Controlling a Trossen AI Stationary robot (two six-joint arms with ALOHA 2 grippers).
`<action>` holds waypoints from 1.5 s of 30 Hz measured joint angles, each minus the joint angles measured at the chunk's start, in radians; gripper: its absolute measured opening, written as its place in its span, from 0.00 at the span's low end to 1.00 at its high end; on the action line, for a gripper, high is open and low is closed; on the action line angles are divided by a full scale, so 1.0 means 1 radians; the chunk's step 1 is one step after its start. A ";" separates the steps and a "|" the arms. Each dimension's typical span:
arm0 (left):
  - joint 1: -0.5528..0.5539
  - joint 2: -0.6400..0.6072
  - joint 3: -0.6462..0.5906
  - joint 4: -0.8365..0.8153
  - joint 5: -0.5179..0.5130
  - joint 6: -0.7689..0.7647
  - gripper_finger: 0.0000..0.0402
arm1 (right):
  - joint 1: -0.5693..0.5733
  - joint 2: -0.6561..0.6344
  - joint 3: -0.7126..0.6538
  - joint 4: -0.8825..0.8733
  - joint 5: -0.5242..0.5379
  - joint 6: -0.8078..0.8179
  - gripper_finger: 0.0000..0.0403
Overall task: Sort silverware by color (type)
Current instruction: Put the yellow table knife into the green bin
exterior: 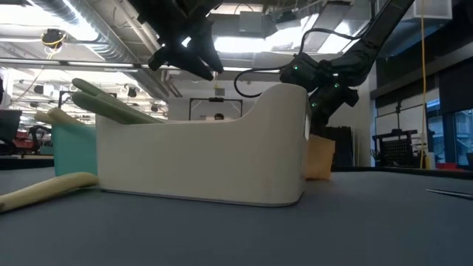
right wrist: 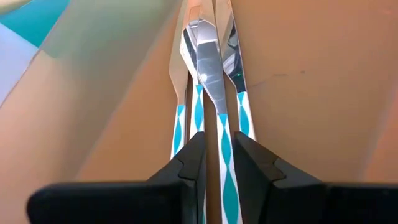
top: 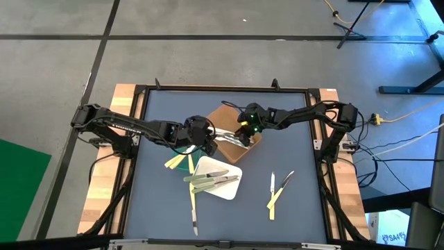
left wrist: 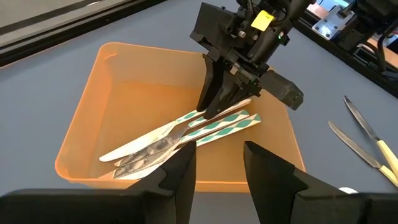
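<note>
- Right gripper (left wrist: 219, 104) reaches into the brown tray (left wrist: 93, 93), fingers slightly apart around a blue-patterned piece (right wrist: 225, 162).
- Left gripper (left wrist: 219, 163) hovers nearby, parted, empty.
- Green pieces (top: 205, 182) fill the white tray (top: 229, 191); yellow ones (top: 272, 201) remain loose.

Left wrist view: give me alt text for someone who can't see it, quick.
The right gripper reaches down into a brown tray, its fingers around the handle of one of several teal-patterned utensils lying there. The left gripper hovers open at the tray's near edge. Two yellow-handled knives lie on the table beyond.
</note>
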 joint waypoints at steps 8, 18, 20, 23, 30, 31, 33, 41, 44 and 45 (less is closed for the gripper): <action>-0.002 -0.019 -0.001 0.008 0.067 -0.024 0.32 | 0.000 -0.002 -0.002 0.019 0.020 0.002 0.17; -0.020 -0.094 -0.001 -0.051 0.267 -0.130 0.31 | -0.001 -0.041 -0.004 0.015 0.022 0.005 0.17; -0.036 -0.098 0.001 -0.056 0.323 -0.195 0.31 | -0.001 -0.047 -0.004 0.009 0.022 0.006 0.17; -0.074 -0.107 -0.002 -0.115 0.400 -0.308 0.31 | -0.001 -0.053 -0.003 0.015 0.022 0.009 0.17; -0.189 -0.108 0.000 -0.180 0.501 -0.578 0.31 | -0.001 -0.092 -0.003 0.014 0.022 0.010 0.17; -0.207 -0.108 0.000 -0.187 0.504 -0.618 0.31 | -0.001 -0.103 -0.003 0.012 0.022 0.009 0.17; -0.245 -0.108 0.000 -0.203 0.503 -0.704 0.31 | -0.001 -0.128 -0.003 0.016 0.022 0.009 0.17; -0.369 -0.103 0.000 -0.282 0.515 -1.084 0.31 | -0.001 -0.233 -0.002 0.022 0.022 0.008 0.17; -0.407 -0.088 0.000 -0.303 0.521 -1.179 0.31 | -0.001 -0.262 -0.002 0.022 0.022 -0.001 0.17; -0.419 -0.079 0.000 -0.298 0.517 -1.202 0.31 | -0.001 -0.268 -0.001 0.023 0.022 -0.002 0.17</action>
